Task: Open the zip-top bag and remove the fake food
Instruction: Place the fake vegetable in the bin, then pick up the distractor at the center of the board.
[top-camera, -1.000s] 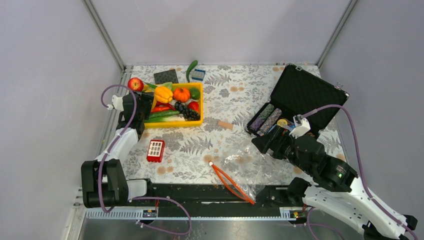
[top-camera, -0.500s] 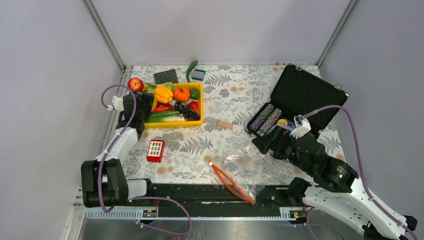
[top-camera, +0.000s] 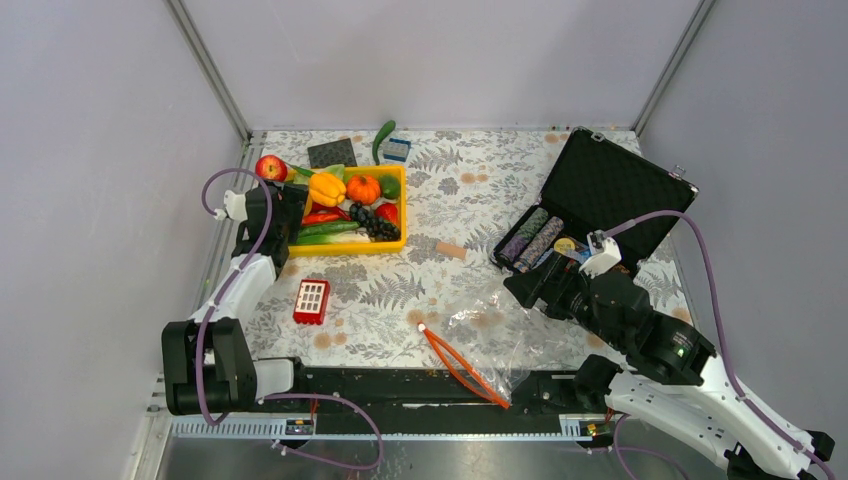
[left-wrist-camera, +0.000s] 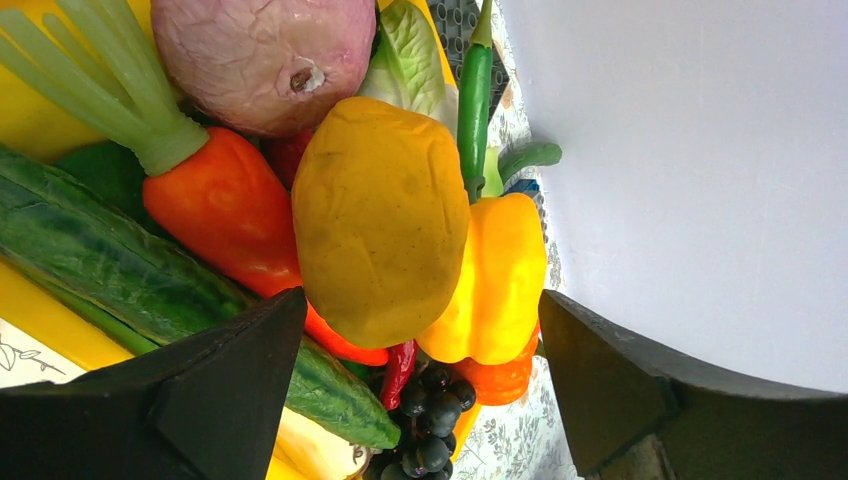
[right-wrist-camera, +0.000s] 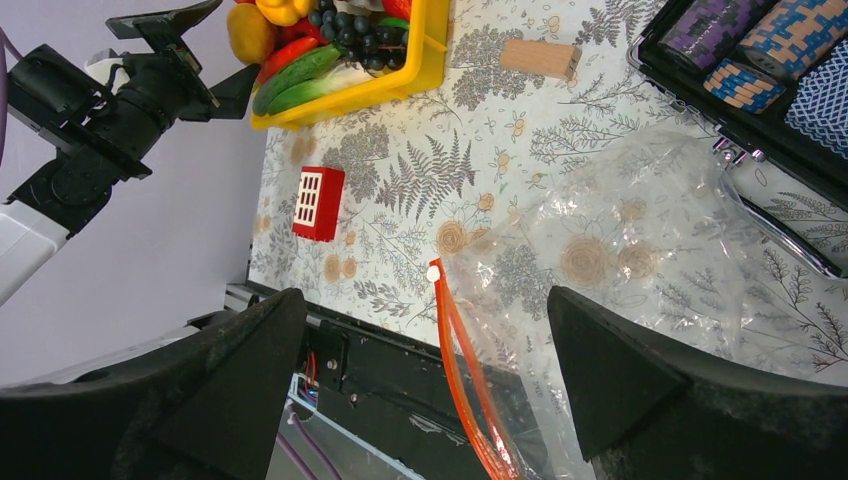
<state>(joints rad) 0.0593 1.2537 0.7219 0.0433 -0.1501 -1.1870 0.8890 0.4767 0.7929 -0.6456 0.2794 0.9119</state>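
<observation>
Over the last second nothing visibly shifts in the overhead view: both arms, the bag and the tray keep their places. The left gripper hangs over the yellow tray by the table's left edge toward the far corner, its jaws wide apart and holding nothing. Just beyond them the yellow-orange round fruit rests on the heap, against the yellow bell pepper and the carrot, with the purple onion behind and the cucumber and grapes alongside. That reads as a release just finished. The apple sits at the tray's far left corner and the pumpkin inside it. The zip-top bag lies flat and crumpled at the table's near edge, right of centre, well apart from the left gripper. Its red-orange zip strip is parted into two lines, and no piece shows through the plastic. The right gripper hovers over the bag, also spread wide and empty, with the black case beyond it. Judging by this, the bag is open and emptied, so little or nothing is left to do.
</observation>
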